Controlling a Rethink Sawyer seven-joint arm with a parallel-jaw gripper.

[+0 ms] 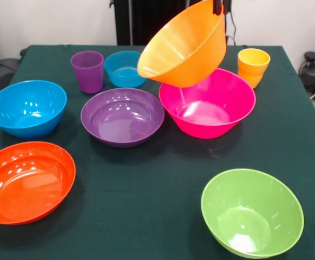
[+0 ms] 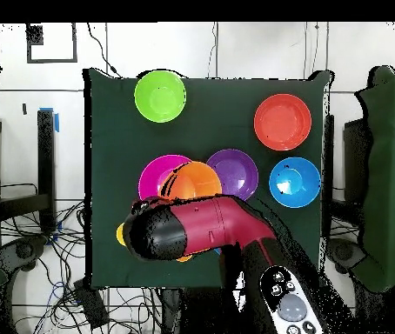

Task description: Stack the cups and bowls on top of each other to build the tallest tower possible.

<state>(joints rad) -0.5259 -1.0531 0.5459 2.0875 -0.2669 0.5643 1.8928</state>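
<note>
My gripper (image 1: 220,6) at the top edge is shut on the rim of the large orange bowl (image 1: 184,46), which hangs tilted above the large pink bowl (image 1: 211,108) with its opening towards the camera. From overhead the orange bowl (image 2: 197,183) overlaps the pink bowl (image 2: 156,178), and the arm (image 2: 203,228) hides the gripper. A purple bowl (image 1: 122,116) sits left of the pink one. Behind it stand a purple cup (image 1: 87,71) and a small blue bowl (image 1: 124,69). A yellow cup (image 1: 253,65) stands behind the pink bowl at the right.
A blue bowl (image 1: 27,107) sits at the left, a shallow red-orange bowl (image 1: 27,181) at the near left and a green bowl (image 1: 252,211) at the near right. All stand on the dark green tablecloth (image 1: 163,179).
</note>
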